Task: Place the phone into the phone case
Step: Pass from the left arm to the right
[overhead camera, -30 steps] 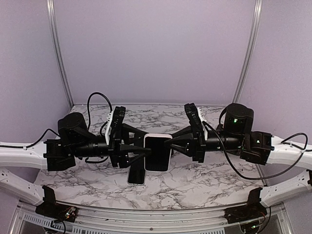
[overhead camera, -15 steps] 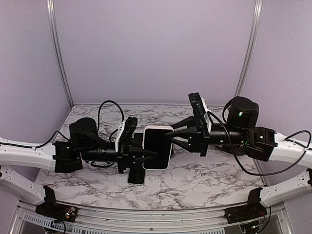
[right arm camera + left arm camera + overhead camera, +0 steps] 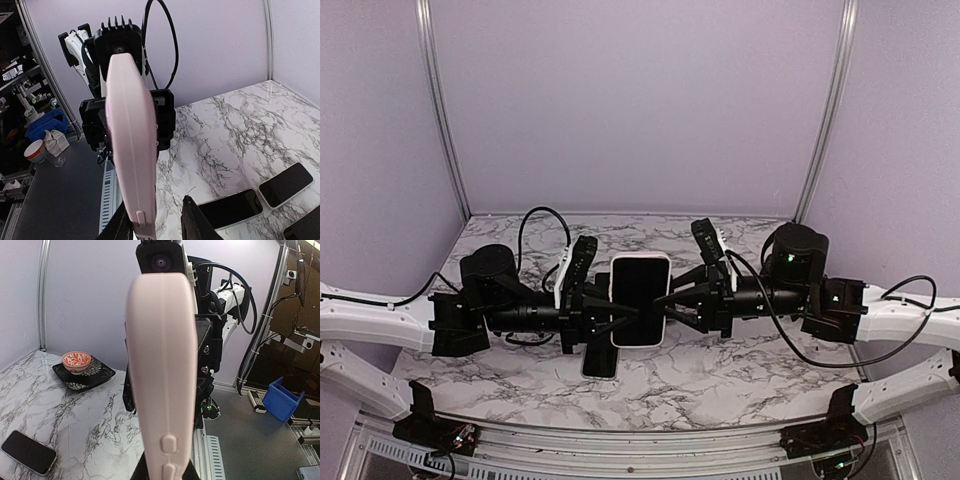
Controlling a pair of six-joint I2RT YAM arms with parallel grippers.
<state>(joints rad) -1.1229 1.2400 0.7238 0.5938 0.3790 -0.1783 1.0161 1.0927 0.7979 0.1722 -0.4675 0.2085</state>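
You have the phone (image 3: pixel 640 300) up off the tabletop (image 3: pixel 750 380), between the two arms in the middle of the top view. It shows a black glass face framed all round by the white rim of the phone case (image 3: pixel 162 365). Edge-on in the wrist views, the phone case is a smooth, pale shell, with two raised side buttons (image 3: pixel 170 442) low on the edge that faces the left wrist camera.

Your left gripper (image 3: pixel 618 313) is clamped tight on the left long edge of the phone case. Your right gripper (image 3: pixel 665 302) stands partly spread astride the opposite edge, with a gap beside one finger (image 3: pixel 192 220).

A small red-patterned bowl (image 3: pixel 76 361) sits on a dark square plate (image 3: pixel 100 374) on the tabletop; you cannot tell what it holds. A blue bin (image 3: pixel 281 401) stands off the tabletop, its inside hidden.

The phone's screen faces the front. Its long axis runs up and down, crosswise to both grippers. A second phone (image 3: pixel 600 360) lies flat on the tabletop below.
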